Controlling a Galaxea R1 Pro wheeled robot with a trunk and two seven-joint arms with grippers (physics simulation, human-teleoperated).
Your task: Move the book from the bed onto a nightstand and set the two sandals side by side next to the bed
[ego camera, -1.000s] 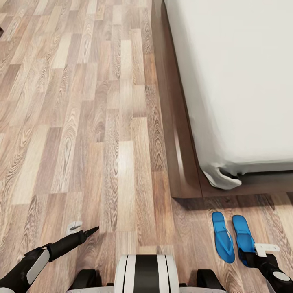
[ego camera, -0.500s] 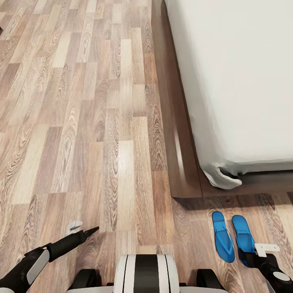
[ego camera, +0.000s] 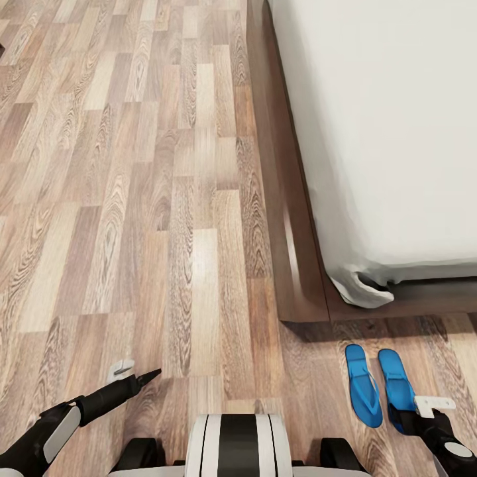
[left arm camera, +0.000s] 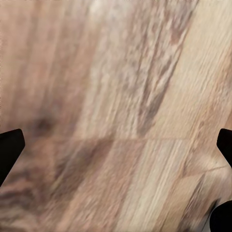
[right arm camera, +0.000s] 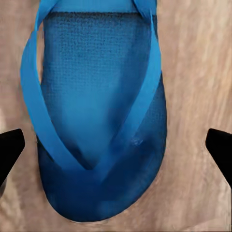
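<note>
Right hand (right arm camera: pixel 116 145): jaws wide, empty, over the outer sandal (ego camera: pixel 397 387); its twin (ego camera: pixel 363 384) lies just beside, both near the bed (ego camera: pixel 397 132) corner. We lift clear without nudging either.

Bright, even light (soft shadows); left wrist view blurred.

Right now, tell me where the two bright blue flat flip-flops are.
In the head view, the two bright blue flip-flops lie side by side on the brown plank floor at lower right, just off the bed's dark wooden frame corner, by the right gripper.
</note>
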